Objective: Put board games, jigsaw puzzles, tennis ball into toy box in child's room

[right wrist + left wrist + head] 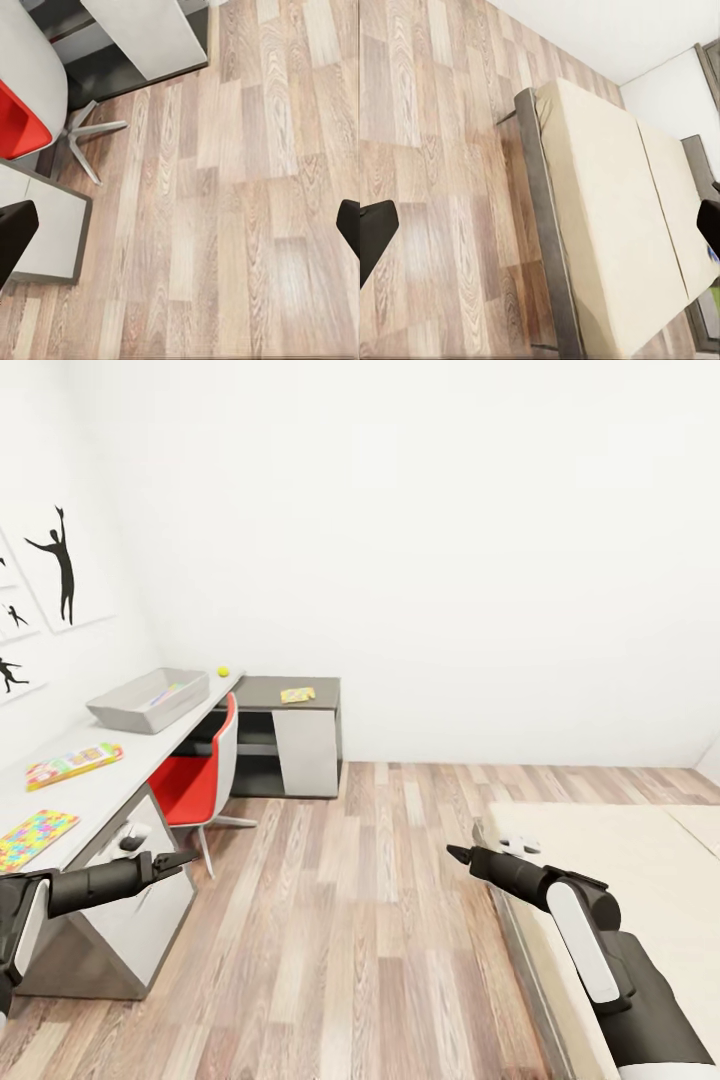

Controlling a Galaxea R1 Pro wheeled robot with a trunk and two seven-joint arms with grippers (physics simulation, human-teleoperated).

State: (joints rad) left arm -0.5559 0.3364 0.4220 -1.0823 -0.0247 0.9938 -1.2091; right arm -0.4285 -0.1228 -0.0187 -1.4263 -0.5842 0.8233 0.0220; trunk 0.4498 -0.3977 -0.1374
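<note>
The long white table (pixel 120 770) runs along the left wall. On it stand the light grey toy box (pixel 125 710), with something colourful inside, and the small tennis ball (pixel 223 671) beyond it. Nearer me lie a flat colourful board game (pixel 75 764) and a multicoloured jigsaw puzzle (pixel 34 837). A small yellow-orange flat item (pixel 297 695) rests on the grey corner section. The cream bed (pixel 640 860) is at the lower right. My left gripper (pixel 186 857) hovers beside the table's near end, open and empty. Over the floor near the bed's corner, my right gripper (pixel 456 852) is open and empty too.
A red and white swivel chair (pixel 200 775) is tucked under the table. Wood plank floor (pixel 370 920) lies between table and bed. Black silhouette pictures (pixel 60 565) hang on the left wall. The left wrist view looks down on the bed (pixel 607 225); the right wrist view on the chair (pixel 19 112) and floor.
</note>
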